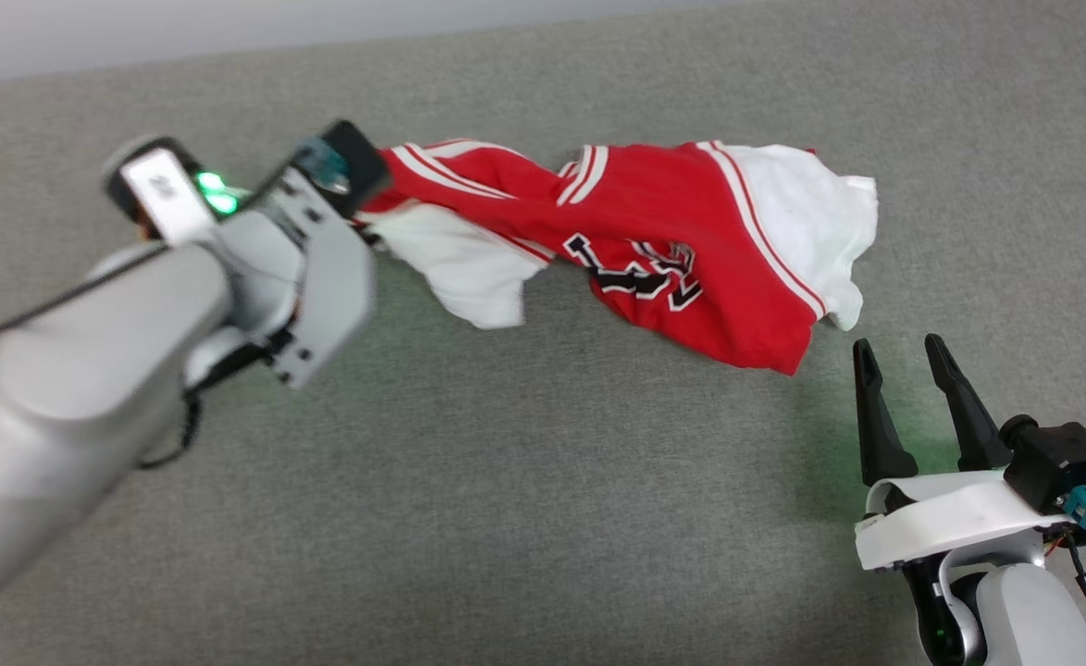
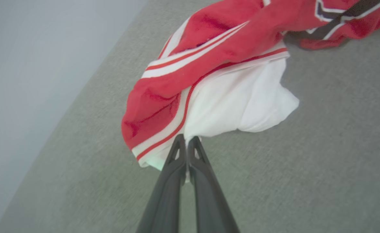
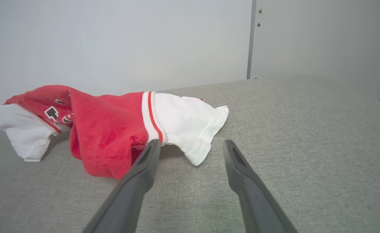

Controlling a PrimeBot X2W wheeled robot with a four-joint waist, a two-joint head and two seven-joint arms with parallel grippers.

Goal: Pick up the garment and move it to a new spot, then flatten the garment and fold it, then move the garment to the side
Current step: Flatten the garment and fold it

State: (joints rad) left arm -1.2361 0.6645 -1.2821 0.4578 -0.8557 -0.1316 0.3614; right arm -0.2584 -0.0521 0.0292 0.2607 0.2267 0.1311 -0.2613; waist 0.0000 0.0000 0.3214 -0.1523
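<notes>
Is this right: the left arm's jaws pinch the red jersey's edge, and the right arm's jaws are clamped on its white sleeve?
Not quite. The right arm's jaws stand open just short of the jersey, gripping nothing, as the head view shows. The left arm's jaws do pinch its edge.

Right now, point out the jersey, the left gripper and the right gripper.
red jersey (image 1: 654,203): head view, red chest panel above the letters.
left gripper (image 2: 186,138): left wrist view, between shut fingertips pinching the jersey's edge.
right gripper (image 1: 897,340): head view, between its open fingertips.
</notes>
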